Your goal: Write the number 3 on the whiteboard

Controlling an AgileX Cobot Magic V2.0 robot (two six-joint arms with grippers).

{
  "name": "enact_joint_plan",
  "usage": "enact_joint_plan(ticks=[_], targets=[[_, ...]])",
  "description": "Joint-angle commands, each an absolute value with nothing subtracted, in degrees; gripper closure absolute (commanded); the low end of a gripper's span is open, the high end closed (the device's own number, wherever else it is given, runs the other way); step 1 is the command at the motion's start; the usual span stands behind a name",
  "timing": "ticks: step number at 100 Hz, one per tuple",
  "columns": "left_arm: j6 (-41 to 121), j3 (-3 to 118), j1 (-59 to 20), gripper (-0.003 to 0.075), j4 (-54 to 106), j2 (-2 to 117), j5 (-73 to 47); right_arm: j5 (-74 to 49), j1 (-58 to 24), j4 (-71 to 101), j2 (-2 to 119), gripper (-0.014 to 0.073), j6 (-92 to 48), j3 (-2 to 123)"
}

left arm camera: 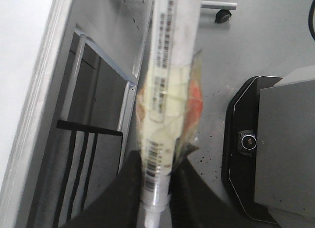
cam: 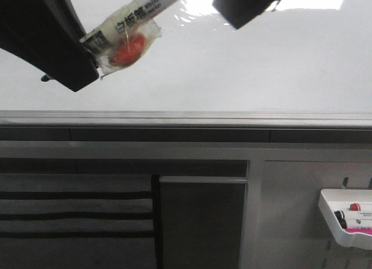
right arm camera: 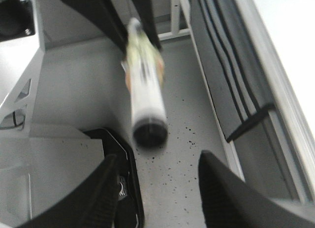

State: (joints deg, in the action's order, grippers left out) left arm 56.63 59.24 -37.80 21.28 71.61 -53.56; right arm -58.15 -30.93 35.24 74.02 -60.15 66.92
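Front view: whiteboard [cam: 244, 65] fills the upper half, no strokes visible on it. Left gripper [cam: 87, 45] at 10 o'clock pinches a taped marker [cam: 136, 22]; its long axis runs toward 2 o'clock, ending close to the right gripper [cam: 247, 4] at 12.

Left wrist view: fingers [left arm camera: 129, 181] pressed on the marker's [left arm camera: 165, 90] lower barrel.

Right wrist view: fingers [right arm camera: 106, 188] spread apart, empty; the marker's capped end [right arm camera: 149, 132] lies just beyond them, likely the next thing to grasp.
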Motion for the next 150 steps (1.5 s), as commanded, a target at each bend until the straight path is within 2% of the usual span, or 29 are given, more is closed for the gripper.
enact_joint_plan(ticks=[1,15,38,74,91,98,110,118,134,150], targets=[[57.3,61.2,-38.7,0.0741,23.2,70.0,-51.4,-56.2,-34.1,34.7,75.6,0.0267,-61.4,71.4],[57.3,61.2,-38.7,0.0741,23.2,70.0,-51.4,-56.1,-37.5,33.3,79.4,0.0268,-61.4,75.3],[57.3,61.2,-38.7,0.0741,23.1,70.0,-51.4,-55.8,-37.7,33.1,80.1,0.0280,-61.4,76.5],[57.3,61.2,-38.7,0.0741,23.1,70.0,-51.4,-56.4,-37.7,33.1,80.1,0.0496,-61.4,76.5],[57.3,61.2,-38.7,0.0738,23.1,70.0,-51.3,-56.7,-37.7,33.1,80.1,0.0554,-61.4,76.5],[57.3,61.2,-38.7,0.0690,23.1,70.0,-51.2,-56.7,-37.7,32.7,80.1,0.0554,-61.4,76.5],[55.4,61.2,-37.5,0.0510,23.1,69.5,-49.8,-56.9,-37.5,31.0,79.0,0.0554,-60.7,76.5],[52.8,61.2,-35.3,0.0434,23.2,68.2,-48.9,-56.1,-36.9,27.9,77.6,0.0554,-57.0,76.5],[52.1,59.4,-30.6,0.0420,27.3,62.1,-47.7,-56.2,-30.9,25.3,73.4,0.0554,-51.3,75.0],[52.1,51.8,-25.2,0.0420,31.4,55.0,-41.7,-53.9,-23.1,25.6,66.6,0.0554,-48.0,67.9]])
